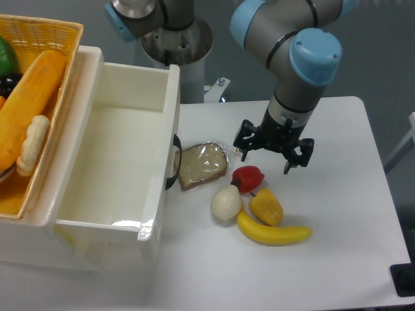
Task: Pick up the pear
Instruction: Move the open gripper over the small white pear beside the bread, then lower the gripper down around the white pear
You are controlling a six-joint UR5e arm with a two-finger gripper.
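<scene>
The pear (225,203) is a small cream-white egg-shaped fruit lying on the white table (337,194), left of the yellow-orange lumpy fruit (266,207) and below-left of the small red fruit (248,177). A yellow banana (273,233) lies just in front of them. My gripper (272,157) hangs above and behind the red fruit, to the upper right of the pear. Its fingers (244,153) are spread apart and hold nothing.
A slice of bread in plastic wrap (202,164) lies left of the red fruit. A large white bin (113,152) stands at the left, with a wicker basket (39,39) of toy foods on its far left rim.
</scene>
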